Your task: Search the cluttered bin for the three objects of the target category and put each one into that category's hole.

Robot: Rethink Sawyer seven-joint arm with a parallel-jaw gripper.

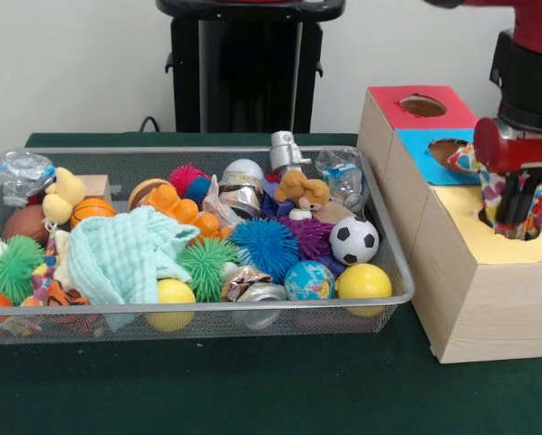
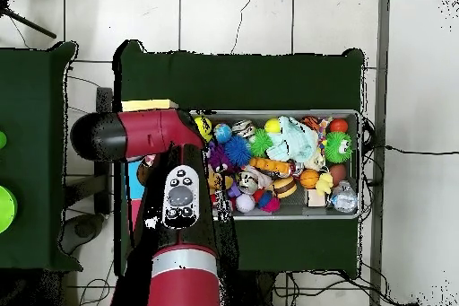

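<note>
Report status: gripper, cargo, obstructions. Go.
Gripper down at the yellow hole of the wooden box, fingers visible. Patterned cloth bunched around it, going in. Wire bin beside the box, nothing blocking the hole.

The arm (image 2: 175, 231) is glossy red with black joints, and what looks like a grey button panel.

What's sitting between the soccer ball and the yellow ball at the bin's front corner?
Nothing: in the front view the soccer ball sits directly behind the yellow ball, apparently touching it, with the globe ball beside.

Bin (image 1: 380, 299) left of box (image 1: 475, 308)
</note>
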